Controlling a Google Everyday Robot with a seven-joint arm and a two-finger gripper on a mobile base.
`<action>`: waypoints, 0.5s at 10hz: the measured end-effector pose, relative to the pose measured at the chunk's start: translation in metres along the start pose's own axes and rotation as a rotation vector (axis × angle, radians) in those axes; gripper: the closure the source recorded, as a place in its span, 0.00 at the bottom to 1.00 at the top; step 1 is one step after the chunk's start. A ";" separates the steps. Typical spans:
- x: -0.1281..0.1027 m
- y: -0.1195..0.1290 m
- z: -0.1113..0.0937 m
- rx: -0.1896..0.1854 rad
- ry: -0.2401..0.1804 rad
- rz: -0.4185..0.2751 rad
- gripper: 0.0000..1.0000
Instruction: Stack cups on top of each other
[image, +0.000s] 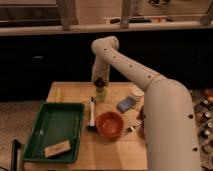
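The claw (100, 83) hangs directly over the yellow-green cup (101, 93) behind the orange bowl (110, 124).

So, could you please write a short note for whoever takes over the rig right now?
Tool: at the far middle of the table, right over the yellow-green cup.
Cups: the yellow-green cup stands upright beyond the orange bowl. A dark shape sits at its top under the tool; it may be the grey cup, but I cannot tell.
Done: stack appears to be in progress, unconfirmed.
Left: check the grey cup is seated, then release and withdraw.
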 end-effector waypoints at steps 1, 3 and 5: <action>0.002 0.000 0.004 0.001 -0.005 0.003 0.99; 0.004 0.002 0.009 0.003 -0.012 0.009 0.99; 0.006 0.007 0.014 0.000 -0.024 0.017 0.99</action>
